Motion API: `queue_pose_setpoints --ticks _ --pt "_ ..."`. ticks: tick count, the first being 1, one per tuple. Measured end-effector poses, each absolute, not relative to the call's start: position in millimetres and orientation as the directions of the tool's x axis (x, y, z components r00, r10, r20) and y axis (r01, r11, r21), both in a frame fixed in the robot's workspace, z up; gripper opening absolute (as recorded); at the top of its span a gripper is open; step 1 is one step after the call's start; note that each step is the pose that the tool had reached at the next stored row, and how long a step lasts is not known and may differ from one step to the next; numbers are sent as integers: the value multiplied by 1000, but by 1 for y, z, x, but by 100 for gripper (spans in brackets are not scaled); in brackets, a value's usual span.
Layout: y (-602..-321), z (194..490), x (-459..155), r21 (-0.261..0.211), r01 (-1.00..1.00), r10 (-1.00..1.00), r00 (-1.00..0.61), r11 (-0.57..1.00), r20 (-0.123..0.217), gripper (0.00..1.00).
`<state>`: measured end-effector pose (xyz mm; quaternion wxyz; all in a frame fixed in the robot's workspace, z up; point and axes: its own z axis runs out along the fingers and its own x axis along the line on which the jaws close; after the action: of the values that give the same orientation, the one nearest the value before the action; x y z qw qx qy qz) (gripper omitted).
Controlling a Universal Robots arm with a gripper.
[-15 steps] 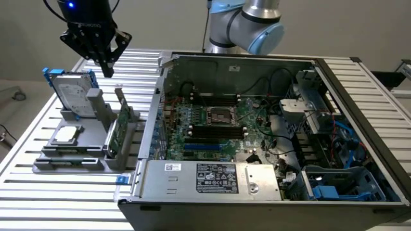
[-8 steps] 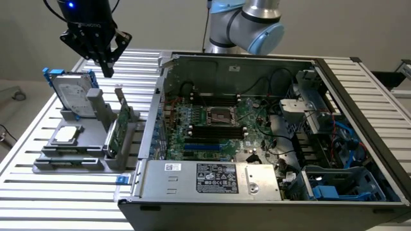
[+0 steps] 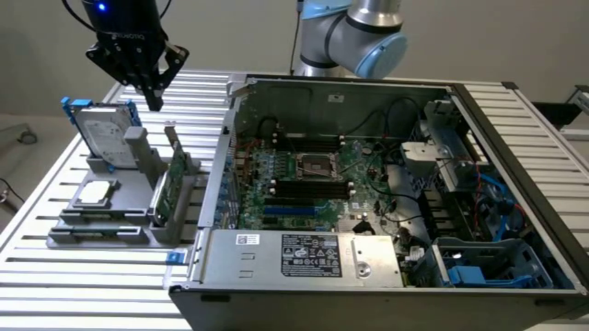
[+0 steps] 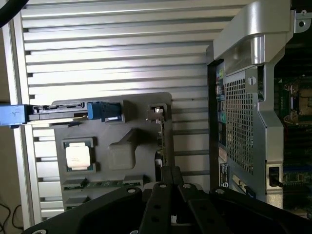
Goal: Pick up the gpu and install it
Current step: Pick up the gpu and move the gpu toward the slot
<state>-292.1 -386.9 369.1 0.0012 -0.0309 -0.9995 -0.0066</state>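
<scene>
Right now the gripper (image 3: 154,102) hangs empty, fingers pressed together, above the far end of the grey fixture (image 3: 101,231) on the slatted table (image 3: 92,279). The gpu (image 3: 172,181) stands on its long edge in that fixture, just beside the open computer case (image 3: 368,307). Its long axis runs along the case's side wall, with the metal bracket at the far end.

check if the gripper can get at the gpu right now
Probably yes: the gripper hangs above the gpu, which stands on edge in the grey holder with its top edge uncovered. The hard drive and computer case stand beside, not over it.
</scene>
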Motion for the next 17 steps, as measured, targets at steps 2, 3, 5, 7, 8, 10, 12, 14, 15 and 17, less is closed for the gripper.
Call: queue_pose_setpoints --ticks 2,3,5,7,8,10,12,14,15,17 --pt "-387 369 -292 13 62 62 -998 998 3 17" --pt "-387 369 -292 13 62 62 -998 998 3 24" --pt "-387 369 -292 13 62 62 -998 998 3 29" --pt "-387 369 -292 12 62 62 -998 998 6 36" --pt "-387 368 -292 11 62 62 -998 998 9 36" --pt "-387 366 -293 10 56 56 -998 998 13 36" --pt "-388 365 -293 10 47 47 -999 999 21 36" --pt "-389 363 -293 9 36 36 -999 999 28 36" --pt "-390 362 -293 9 30 30 -999 1000 32 36" --pt "-391 359 -293 9 19 19 -999 1000 39 36"
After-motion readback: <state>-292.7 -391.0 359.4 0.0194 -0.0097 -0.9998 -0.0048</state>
